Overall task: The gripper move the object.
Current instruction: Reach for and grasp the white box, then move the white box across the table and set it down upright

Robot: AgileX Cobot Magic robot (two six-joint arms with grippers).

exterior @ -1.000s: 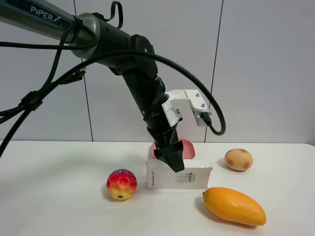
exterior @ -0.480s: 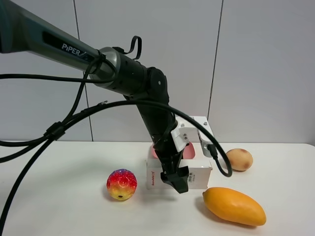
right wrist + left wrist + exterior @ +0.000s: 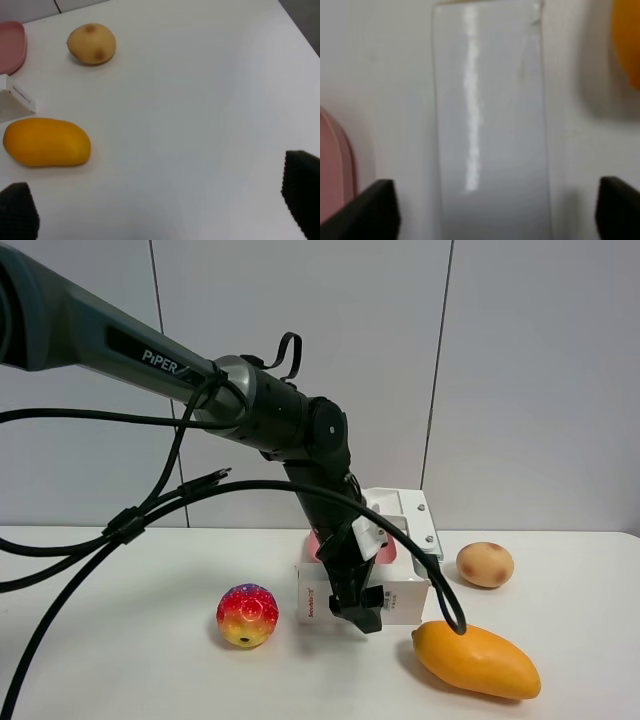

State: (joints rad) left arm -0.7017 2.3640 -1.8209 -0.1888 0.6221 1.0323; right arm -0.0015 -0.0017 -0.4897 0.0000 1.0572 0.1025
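Observation:
The white carton [image 3: 405,602] with a small red logo lies on the table in the exterior view. My left gripper [image 3: 362,612] is down over it, and the black arm hides the carton's middle. In the left wrist view the carton's top face [image 3: 490,125] runs between my two black fingertips [image 3: 377,210], which stand wide apart on either side of it without pressing it. The left gripper [image 3: 497,207] is open. My right gripper [image 3: 160,205] is open and empty above bare table; the carton's corner [image 3: 15,102] shows at that view's edge.
A rainbow ball [image 3: 247,615] sits left of the carton. A mango [image 3: 475,658] lies at its front right and a potato [image 3: 485,564] behind that. A pink tray [image 3: 385,548] stands just behind the carton. The white wall is close behind.
The left arm has lowered and its gripper has come down from above the carton to straddle it. The carton has not moved.

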